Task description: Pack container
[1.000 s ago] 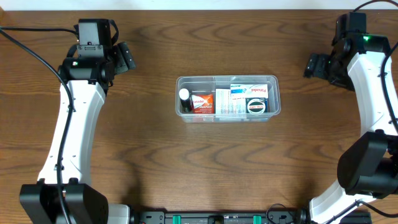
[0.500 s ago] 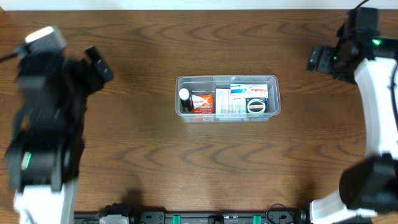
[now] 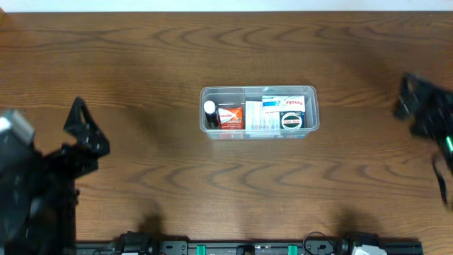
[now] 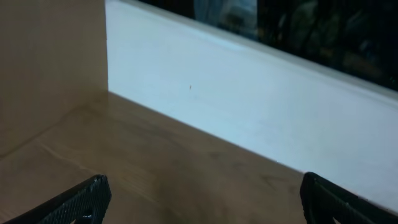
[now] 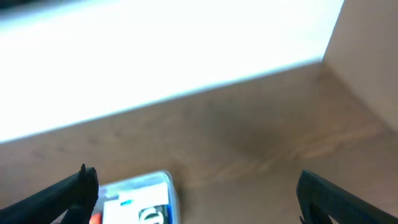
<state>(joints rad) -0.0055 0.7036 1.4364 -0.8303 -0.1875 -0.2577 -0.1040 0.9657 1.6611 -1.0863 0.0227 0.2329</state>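
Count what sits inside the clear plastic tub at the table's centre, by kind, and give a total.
Small dark bottle with white cap: 1
Orange-red box: 1
White-and-blue pack, middle section: 1 (possibly more, too small to tell)
White box with red lettering: 1
Green-and-white pack: 1
Total: 5, all inside the clear plastic container.

Inside the container [image 3: 258, 89], toward 3 o'clock, a white box [image 3: 291, 103] carries red lettering, upside down from here, that looks like "Panadol". Print on the orange box [image 3: 230, 117] toward 9 o'clock and on the round tin [image 3: 291, 122] is too small to read.
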